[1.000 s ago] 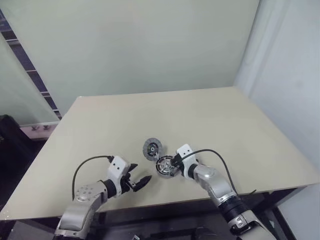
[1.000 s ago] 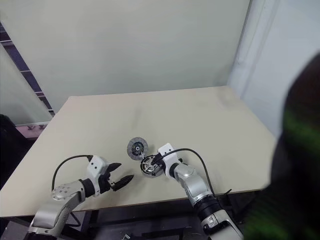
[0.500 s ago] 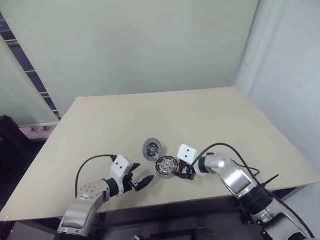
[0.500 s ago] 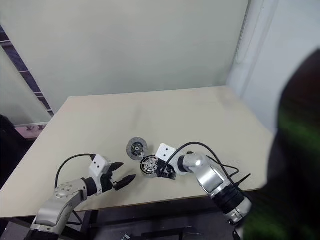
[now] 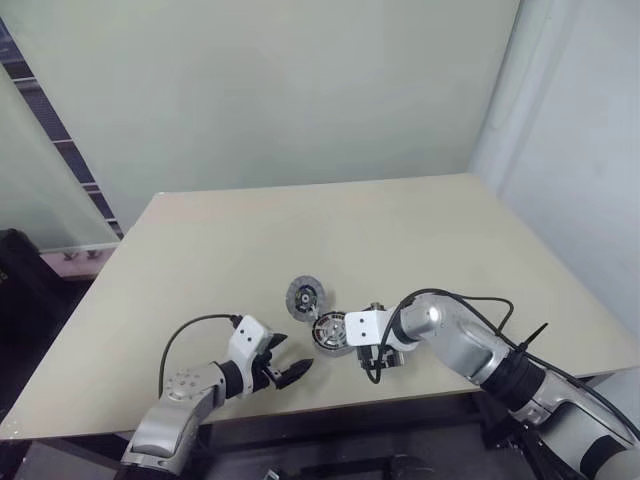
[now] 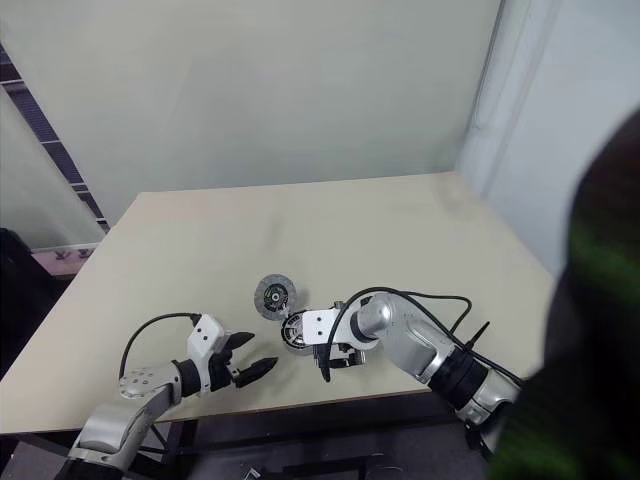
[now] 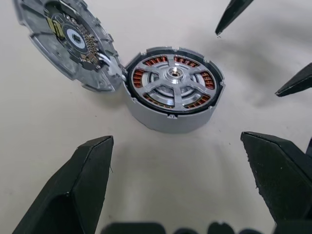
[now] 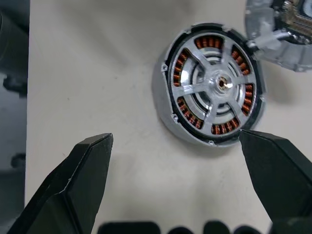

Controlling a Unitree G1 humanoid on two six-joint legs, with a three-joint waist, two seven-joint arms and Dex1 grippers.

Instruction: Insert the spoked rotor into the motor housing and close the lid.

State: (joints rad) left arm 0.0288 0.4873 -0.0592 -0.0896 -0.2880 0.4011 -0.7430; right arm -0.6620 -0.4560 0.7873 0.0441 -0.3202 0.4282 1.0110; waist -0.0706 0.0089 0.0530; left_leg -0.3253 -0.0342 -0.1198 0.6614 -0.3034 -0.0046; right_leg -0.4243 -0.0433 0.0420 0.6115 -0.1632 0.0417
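Rotor [image 7: 173, 87] sits in housing [image 7: 170, 119]; both pincers, left [image 5: 288, 372] and right [image 5: 372, 366], gape empty; next, lid [image 5: 303, 295] needs grasping.

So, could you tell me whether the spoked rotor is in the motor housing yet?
In: the spoked rotor sits inside the motor housing, copper windings showing between spokes.

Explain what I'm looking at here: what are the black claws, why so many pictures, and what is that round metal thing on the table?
It is a humanoid robot at a beige table. Two pictures come from cameras in its head, looking down over its arms; two from cameras on its wrists, looking along the fingers. The black claws are its left hand and right hand, both open and holding nothing. The round thing is a motor housing with copper windings; the shiny spoked rotor already sits inside. Its lid lies touching it, not yet closed.
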